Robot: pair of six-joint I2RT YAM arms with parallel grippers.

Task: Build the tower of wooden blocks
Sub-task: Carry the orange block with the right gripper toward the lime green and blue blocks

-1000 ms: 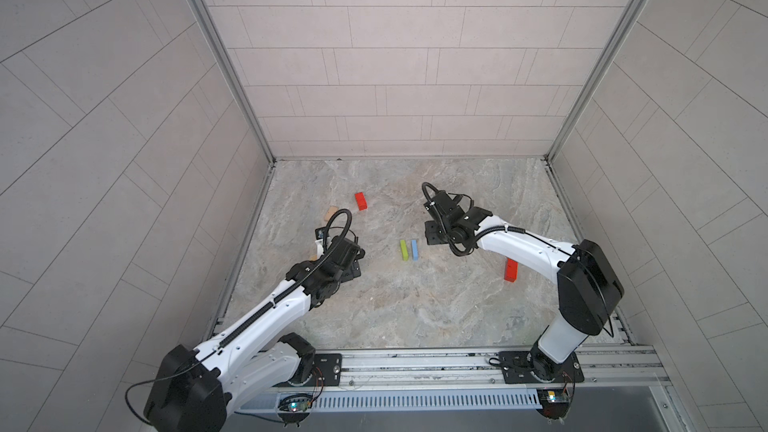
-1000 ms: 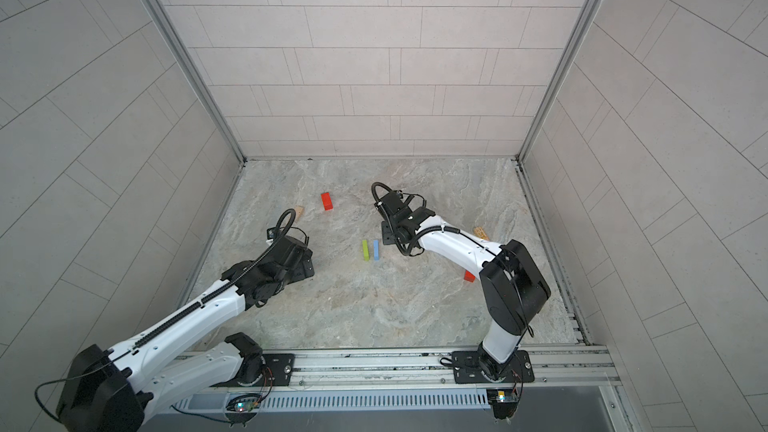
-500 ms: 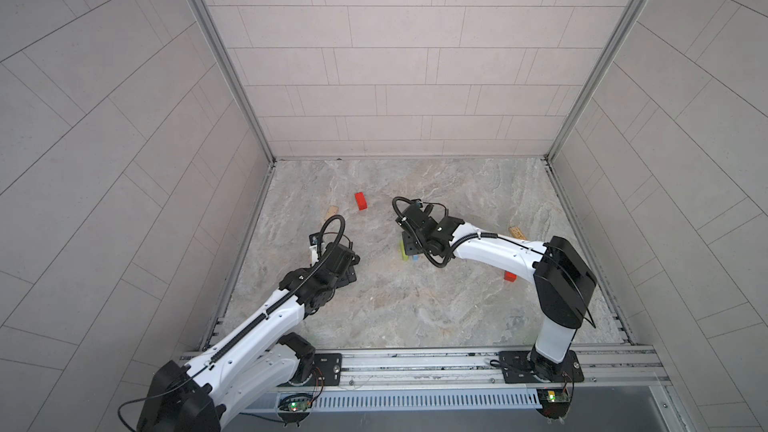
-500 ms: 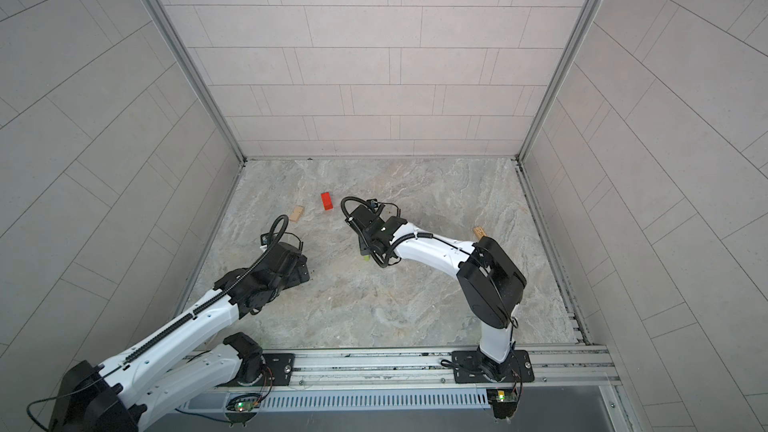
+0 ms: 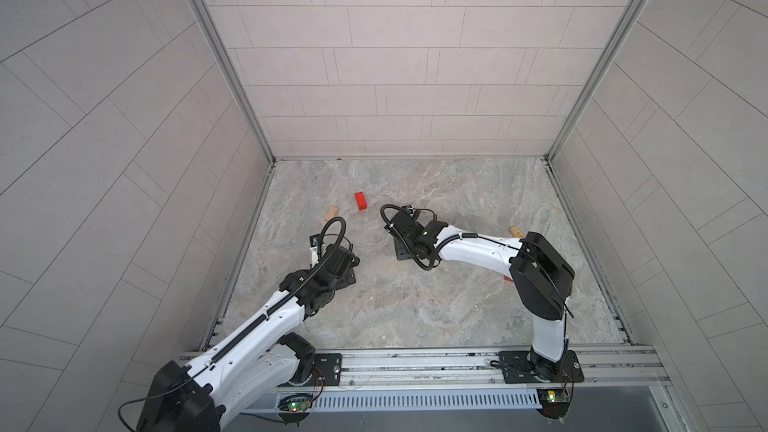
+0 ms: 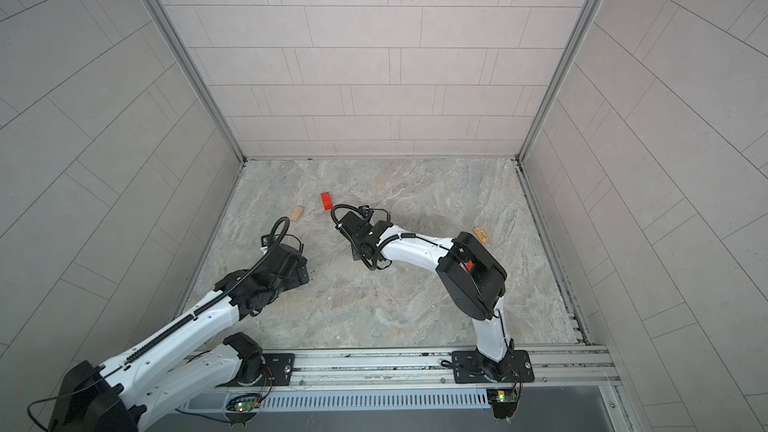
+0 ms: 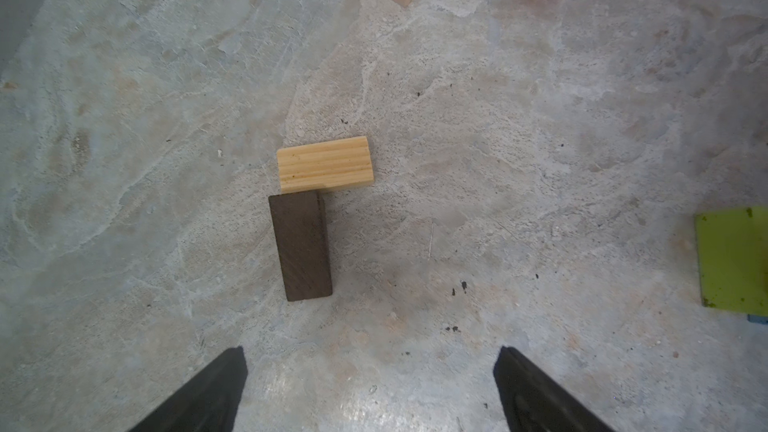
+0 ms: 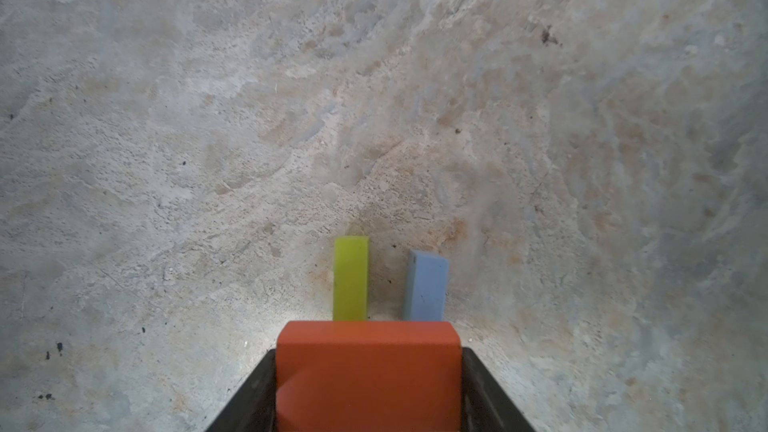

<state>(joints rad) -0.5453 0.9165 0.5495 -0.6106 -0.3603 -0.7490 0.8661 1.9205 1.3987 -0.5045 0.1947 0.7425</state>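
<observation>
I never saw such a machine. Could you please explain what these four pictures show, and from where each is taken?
Two white robot arms stand on a rail; each ends in a two-finger gripper. Two pictures look down on the table from above; the other two come from a camera on each wrist. The left gripper is open and empty, near a tan block and a dark brown block that touch. A red block lies farther off. The right gripper holds an orange-red block across one end of a lime green block and a light blue block, lying side by side, apart. Whether it rests on them, I cannot tell.
</observation>
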